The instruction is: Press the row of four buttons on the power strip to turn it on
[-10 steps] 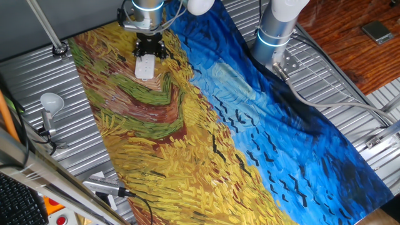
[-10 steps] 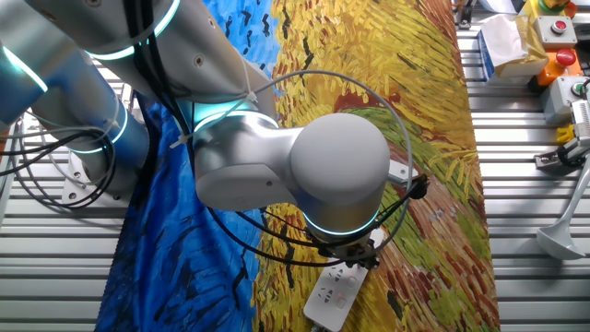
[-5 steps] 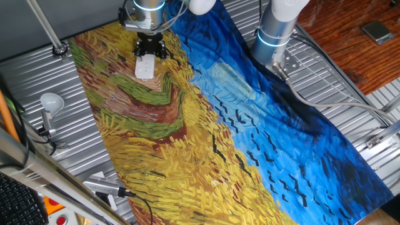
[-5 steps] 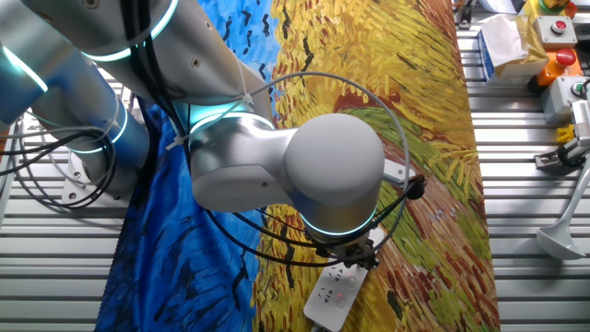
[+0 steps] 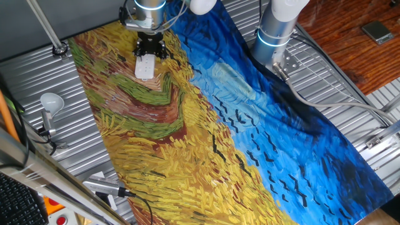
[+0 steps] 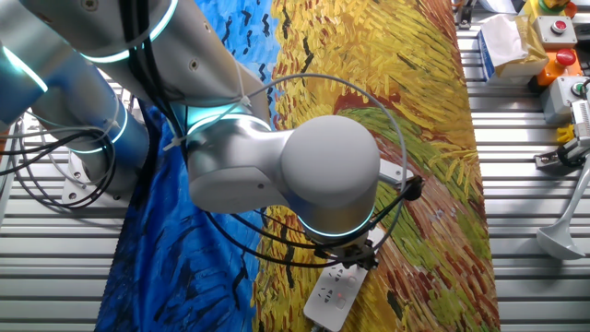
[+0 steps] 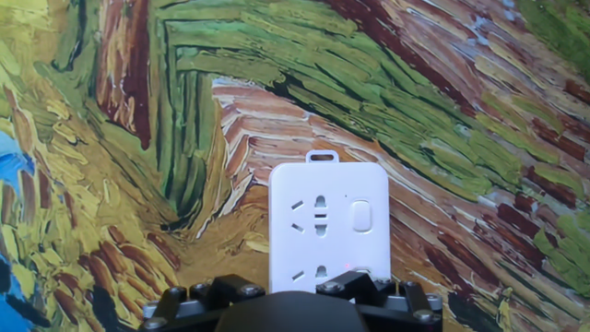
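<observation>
1. The power strip lies flat on the painted cloth that covers the bench, on the yellow, green and brown part near the far end as one fixed view shows it.
2. In the other fixed view the power strip sits at the bottom edge of the picture, just under the arm's big grey wrist joint, with red marks showing on its top face.
3. The claw hangs straight above the strip's far end, pointing down, close over it; I cannot tell from here whether it touches.
4. The claw's fingers are apart.
5. In the hand view the strip fills the lower middle, white with rounded corners and a small hanging tab at its top end.
6. One pale button shows on the strip's right side beside a socket; the remaining buttons are hidden under the black hand body at the bottom edge.
7. A white ladle sits off the cloth at the left of the bench, well apart from the strip.
8. A second arm base stands at the cloth's blue side.
</observation>
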Controlling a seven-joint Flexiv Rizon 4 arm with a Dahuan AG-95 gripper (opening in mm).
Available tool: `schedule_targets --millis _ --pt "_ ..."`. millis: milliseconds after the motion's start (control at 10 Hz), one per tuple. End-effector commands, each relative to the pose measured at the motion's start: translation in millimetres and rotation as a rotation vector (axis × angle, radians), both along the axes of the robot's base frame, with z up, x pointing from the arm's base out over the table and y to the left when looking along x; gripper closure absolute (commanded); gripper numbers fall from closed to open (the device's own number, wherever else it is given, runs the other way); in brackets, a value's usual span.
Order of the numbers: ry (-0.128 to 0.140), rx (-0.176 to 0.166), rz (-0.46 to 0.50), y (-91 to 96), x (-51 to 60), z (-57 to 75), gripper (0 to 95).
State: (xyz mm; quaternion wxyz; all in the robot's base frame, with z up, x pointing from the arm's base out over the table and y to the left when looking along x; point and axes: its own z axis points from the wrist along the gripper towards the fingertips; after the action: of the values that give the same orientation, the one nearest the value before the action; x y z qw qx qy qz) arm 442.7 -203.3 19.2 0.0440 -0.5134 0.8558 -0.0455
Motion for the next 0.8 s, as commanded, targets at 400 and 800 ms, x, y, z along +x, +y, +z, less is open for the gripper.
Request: schedule_targets --millis 400,800 --pt "-0.005 -0.005 0.013 -0.7 2.0 -27.0 19.0" --pt "-0.009 -0.002 0.017 -0.5 1.9 -32.5 19.0"
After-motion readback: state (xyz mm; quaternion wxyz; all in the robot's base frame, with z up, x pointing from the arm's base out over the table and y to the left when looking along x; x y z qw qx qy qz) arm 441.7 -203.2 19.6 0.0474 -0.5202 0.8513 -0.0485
